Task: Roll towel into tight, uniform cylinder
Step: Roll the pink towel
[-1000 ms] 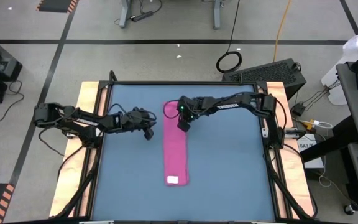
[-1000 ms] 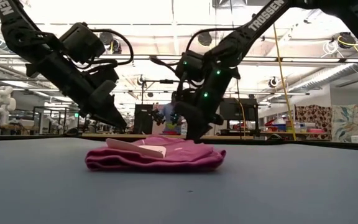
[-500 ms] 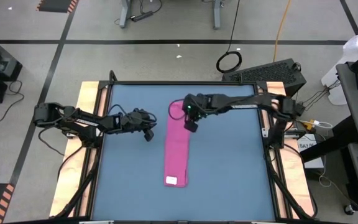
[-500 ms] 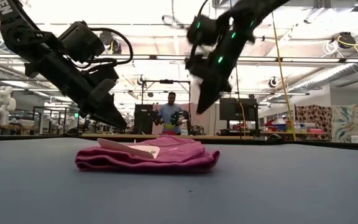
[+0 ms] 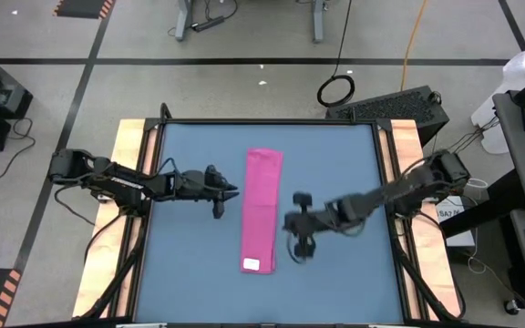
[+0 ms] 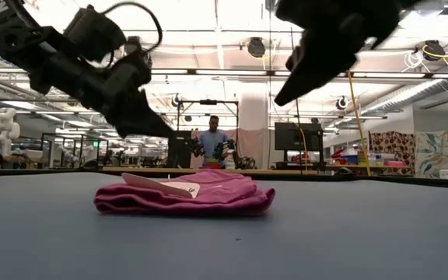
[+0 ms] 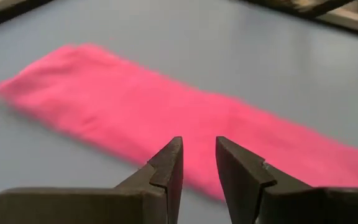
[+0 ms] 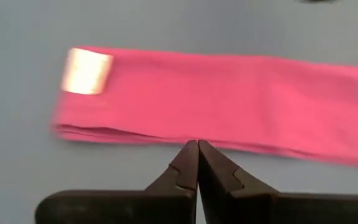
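Towel (image 5: 262,210) flat, folded strip; left gripper (image 5: 227,190) slightly parted, right gripper (image 5: 292,225) clenched, both empty

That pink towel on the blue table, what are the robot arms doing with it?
Right now neither arm is holding it. The towel lies flat on the table, folded into a long narrow strip, with its white tag at the near end. It is not rolled yet. The left gripper hovers beside one long edge, fingers slightly apart. The right gripper hangs above the table on the other side, closer to the tag end, with its fingers shut and empty.
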`<action>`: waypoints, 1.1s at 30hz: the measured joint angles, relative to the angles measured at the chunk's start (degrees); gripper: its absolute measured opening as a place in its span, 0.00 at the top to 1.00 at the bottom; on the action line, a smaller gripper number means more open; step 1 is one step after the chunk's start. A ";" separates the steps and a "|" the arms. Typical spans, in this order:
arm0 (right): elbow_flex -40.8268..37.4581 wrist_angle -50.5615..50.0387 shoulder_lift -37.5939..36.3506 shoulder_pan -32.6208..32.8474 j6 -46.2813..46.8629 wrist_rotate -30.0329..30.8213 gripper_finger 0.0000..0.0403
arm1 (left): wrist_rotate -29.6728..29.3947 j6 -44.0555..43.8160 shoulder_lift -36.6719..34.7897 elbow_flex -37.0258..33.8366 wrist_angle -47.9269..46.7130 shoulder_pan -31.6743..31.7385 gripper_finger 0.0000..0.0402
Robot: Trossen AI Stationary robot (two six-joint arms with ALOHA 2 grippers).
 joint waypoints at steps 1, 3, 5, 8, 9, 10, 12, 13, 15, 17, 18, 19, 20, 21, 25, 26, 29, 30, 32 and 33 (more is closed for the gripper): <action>-2.07 4.36 0.11 1.81 0.09 0.06 1.00 | 0.00 0.62 0.00 0.00 1.29 -1.12 0.75; -5.77 14.41 0.89 4.80 0.06 0.14 1.00 | -0.02 1.09 0.00 0.00 3.82 -3.64 0.75; -9.14 23.24 1.94 7.27 0.16 0.24 1.00 | -0.08 1.13 -0.01 0.00 6.25 -6.49 0.75; -12.71 34.26 4.92 10.22 1.18 2.29 1.00 | -2.69 1.26 -0.02 0.30 7.65 -11.93 0.75; -13.55 37.34 6.00 11.18 1.23 3.38 1.00 | -4.14 1.58 0.00 0.60 7.42 -13.93 0.75; -13.99 39.89 7.21 11.97 1.19 4.35 1.00 | -5.88 2.23 0.00 0.95 7.42 -16.07 0.75; -13.95 44.24 10.22 13.13 1.10 5.13 1.00 | -9.70 2.73 0.02 1.67 7.47 -20.25 0.75; -14.01 45.32 11.52 13.64 1.08 5.58 1.00 | -11.64 2.75 0.38 2.13 7.60 -22.33 0.75; -13.69 48.26 14.31 14.19 1.09 5.84 1.00 | -15.38 3.71 1.14 2.76 7.49 -26.26 0.75; -13.21 49.47 16.26 14.45 0.81 5.88 1.00 | -18.82 5.14 2.29 3.39 7.35 -29.79 0.75; -12.75 49.75 17.10 14.45 0.85 5.89 1.00 | -20.24 5.17 3.11 3.89 7.65 -31.44 0.75; -12.28 49.76 17.96 14.45 0.95 5.88 1.00 | -21.68 5.17 3.67 4.04 7.54 -32.96 0.75; -11.97 49.75 18.66 14.49 1.00 5.85 1.00 | -23.04 5.16 4.33 4.35 7.17 -34.26 0.75; -11.63 49.57 19.21 14.74 1.03 5.81 0.99 | -23.76 4.85 5.46 5.12 7.42 -35.43 0.74; -9.62 49.82 20.61 15.77 1.23 6.18 0.92 | -25.89 3.78 10.18 8.19 7.55 -39.43 0.68; -9.39 49.56 20.61 15.93 1.17 6.33 0.90 | -26.45 3.77 11.72 9.19 7.57 -40.12 0.66; -8.85 49.90 20.57 16.36 1.15 7.46 0.83 | -27.85 4.65 15.96 12.17 7.23 -41.97 0.60; -8.79 49.80 20.52 16.54 0.96 7.84 0.81 | -27.83 5.22 17.55 13.42 7.56 -42.24 0.58; -8.39 49.75 20.50 16.58 0.57 7.91 0.77 | -27.84 6.60 20.27 15.51 7.02 -42.89 0.55; -8.39 49.56 20.41 16.63 0.58 7.84 0.75 | -27.80 7.27 21.68 16.62 6.71 -43.13 0.53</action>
